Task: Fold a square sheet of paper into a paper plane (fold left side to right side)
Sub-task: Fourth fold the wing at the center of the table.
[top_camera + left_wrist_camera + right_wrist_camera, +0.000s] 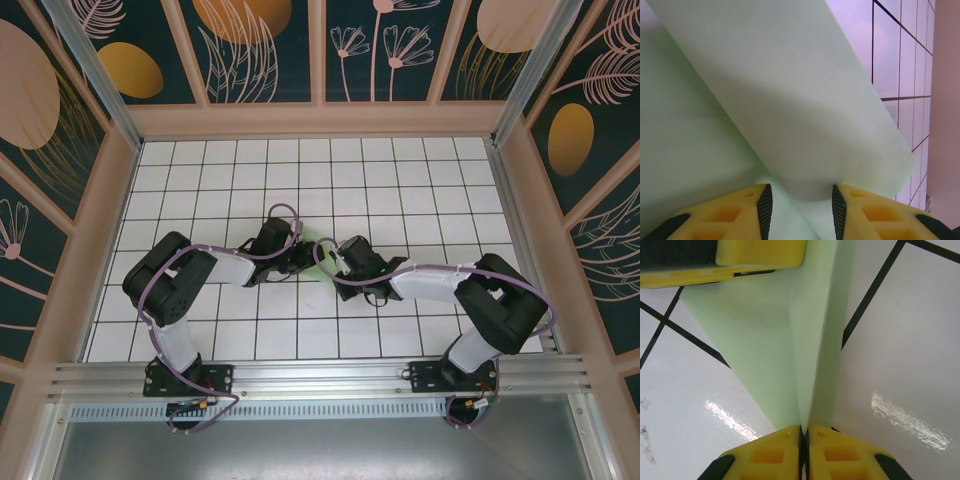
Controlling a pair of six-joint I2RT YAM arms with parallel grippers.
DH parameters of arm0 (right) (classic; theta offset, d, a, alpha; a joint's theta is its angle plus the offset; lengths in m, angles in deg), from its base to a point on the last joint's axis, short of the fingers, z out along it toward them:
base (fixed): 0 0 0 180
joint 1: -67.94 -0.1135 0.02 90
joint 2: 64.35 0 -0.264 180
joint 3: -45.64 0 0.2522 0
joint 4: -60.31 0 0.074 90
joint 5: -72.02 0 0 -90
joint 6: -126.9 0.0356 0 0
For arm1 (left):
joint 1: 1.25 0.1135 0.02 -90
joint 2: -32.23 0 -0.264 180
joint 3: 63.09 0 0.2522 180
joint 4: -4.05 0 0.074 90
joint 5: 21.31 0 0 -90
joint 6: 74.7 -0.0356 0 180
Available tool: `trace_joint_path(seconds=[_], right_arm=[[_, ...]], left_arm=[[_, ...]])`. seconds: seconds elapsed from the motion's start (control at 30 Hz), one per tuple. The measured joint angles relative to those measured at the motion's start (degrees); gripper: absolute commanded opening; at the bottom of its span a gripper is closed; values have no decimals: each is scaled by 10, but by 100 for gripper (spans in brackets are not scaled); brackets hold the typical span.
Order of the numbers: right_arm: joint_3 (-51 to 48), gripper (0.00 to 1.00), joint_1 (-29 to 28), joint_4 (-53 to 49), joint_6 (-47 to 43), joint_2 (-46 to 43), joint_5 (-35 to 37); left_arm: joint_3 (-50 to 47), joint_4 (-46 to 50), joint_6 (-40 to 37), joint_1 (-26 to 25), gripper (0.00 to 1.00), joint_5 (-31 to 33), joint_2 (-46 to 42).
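Right gripper (804, 432) is closed, pinching the paper (765, 340) at its pointed tip; the long axis runs straight ahead of it. Left gripper (800, 200) (jaws apart) straddles a flap at the far end.

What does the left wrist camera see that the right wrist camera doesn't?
Left wrist camera: the left claw with its yellow fingers apart, a big flap of the green paper lifted over the flat part, and a pinkish wall at the side.
Right wrist camera: the right claw with its fingers squeezed together on the paper's folded ridge, which narrows toward them, plus shiny glare on the table.
Both: pale green paper, yellow fingers, and white tiles with black grid lines.
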Motion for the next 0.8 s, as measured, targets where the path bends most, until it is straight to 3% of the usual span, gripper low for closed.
trace_joint_path(seconds=[0.17,0.5,0.8], right_arm=[[0,11,10,0,-2,0,-14],[0,21,31,0,-6,-9,-44],[-4,20,38,0,-6,-25,-61]], left_arm=[[0,0,0,0,40,0,0],[0,0,0,0,41,0,0],[0,0,0,0,41,0,0]])
